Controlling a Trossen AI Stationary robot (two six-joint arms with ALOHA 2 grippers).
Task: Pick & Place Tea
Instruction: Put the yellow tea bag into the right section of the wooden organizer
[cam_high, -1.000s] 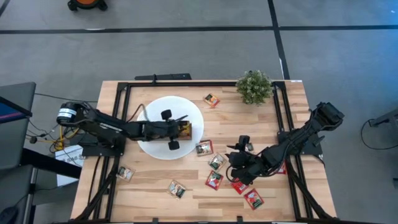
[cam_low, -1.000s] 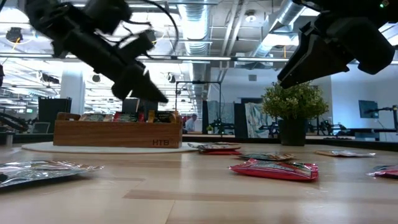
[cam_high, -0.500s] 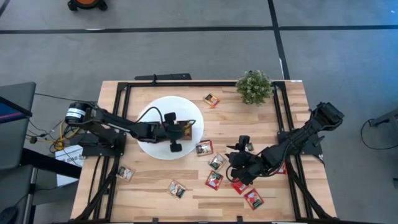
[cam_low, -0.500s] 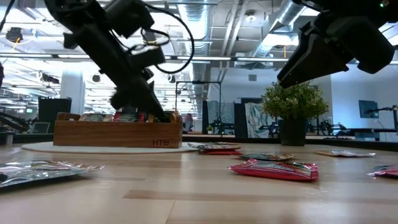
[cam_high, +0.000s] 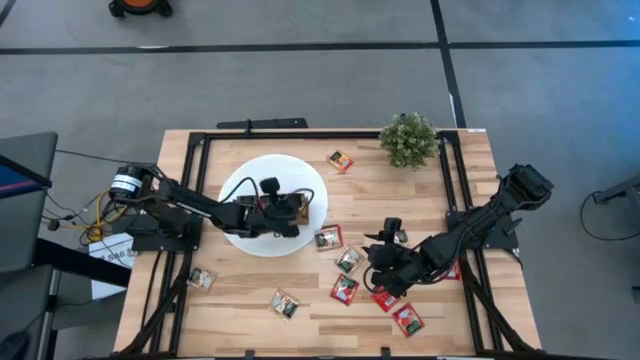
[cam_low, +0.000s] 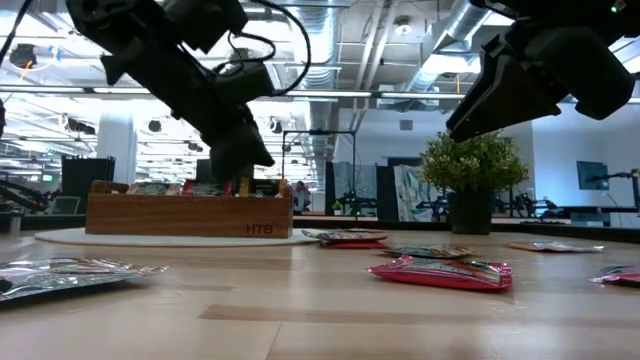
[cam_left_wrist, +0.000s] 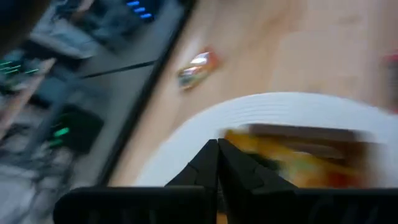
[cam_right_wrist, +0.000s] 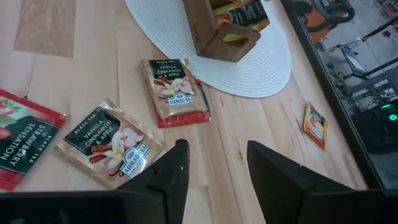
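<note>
Several tea sachets lie flat on the table: a red one (cam_right_wrist: 177, 93), a white-and-green one (cam_right_wrist: 112, 149) and an orange one (cam_right_wrist: 315, 124). More of them lie near the table's front (cam_high: 344, 290). A brown wooden tray (cam_high: 297, 208) holding sachets stands on the white disc (cam_high: 245, 180). My left gripper (cam_left_wrist: 217, 146) is shut with nothing showing between its fingers. It reaches over the disc to the tray's end (cam_low: 243, 172). My right gripper (cam_right_wrist: 214, 163) is open and hovers above the table (cam_high: 372, 262), just right of the loose sachets. My left gripper has its shut fingertips (cam_low: 243, 178) slanting down at the top of the tray, where the sachets stand. Whether they touch the tray or a sachet, I cannot tell, since the wrist view is blurred.
A small green potted plant (cam_high: 408, 138) stands at the far right of the table. An orange sachet (cam_high: 340, 160) lies beside it, and two more sachets (cam_high: 200, 278) lie near the front left. Black frame rails (cam_high: 455, 200) run along the table's sides.
My left gripper has moved only slightly over the tray's top and turned about its wrist. The right arm and the loose sachets have stayed where they were.
</note>
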